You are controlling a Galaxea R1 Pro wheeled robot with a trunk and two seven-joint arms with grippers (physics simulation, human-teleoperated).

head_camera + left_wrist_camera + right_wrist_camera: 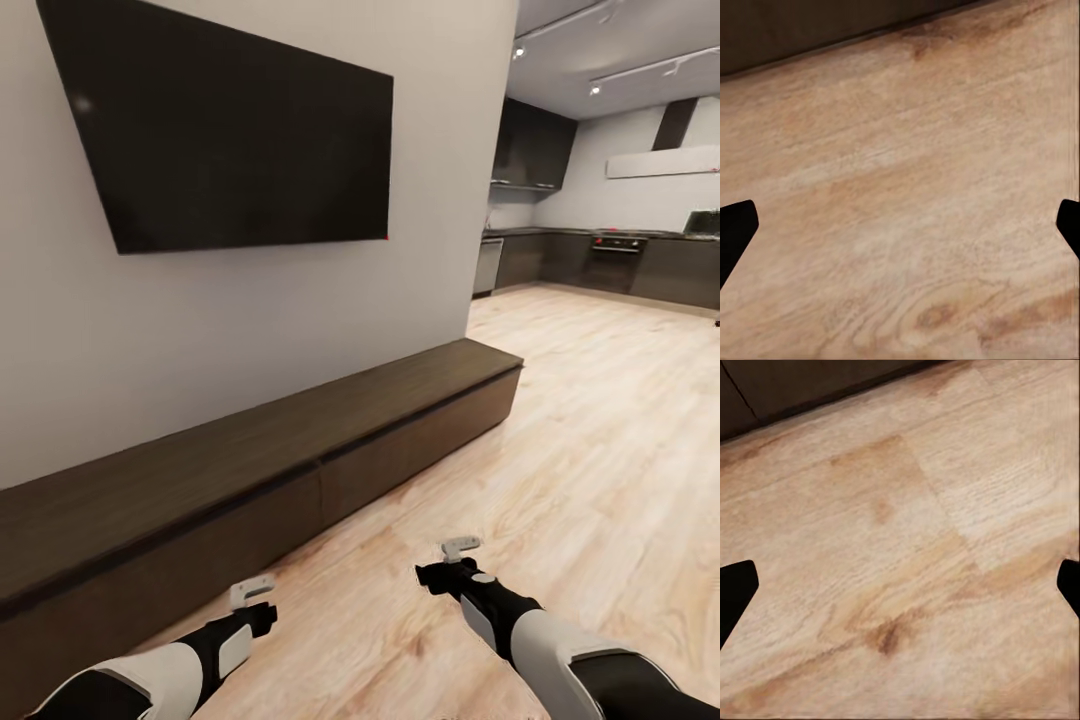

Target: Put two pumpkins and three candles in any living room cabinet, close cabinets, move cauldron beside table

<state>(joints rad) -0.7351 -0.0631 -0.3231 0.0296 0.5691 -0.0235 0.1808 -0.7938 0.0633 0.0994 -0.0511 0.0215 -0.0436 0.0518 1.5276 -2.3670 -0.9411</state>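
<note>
The long, low dark brown cabinet (300, 440) runs along the white wall from the near left to the middle right. Its plain door panels look shut and its flat top is bare. My left gripper (252, 590) hovers over the wood floor just in front of the cabinet's near panels, open and empty. My right gripper (460, 548) hangs over the floor further right, also open and empty. In the left wrist view the fingertips (736, 225) stand wide apart over floorboards, with the cabinet's base (795, 37) beyond. The pumpkins, candles, cauldron and table are out of view.
A large black TV (230, 130) hangs on the wall above the cabinet. Light wood floor (600, 430) stretches to the right toward a kitchen with dark cupboards (600, 260) at the far back.
</note>
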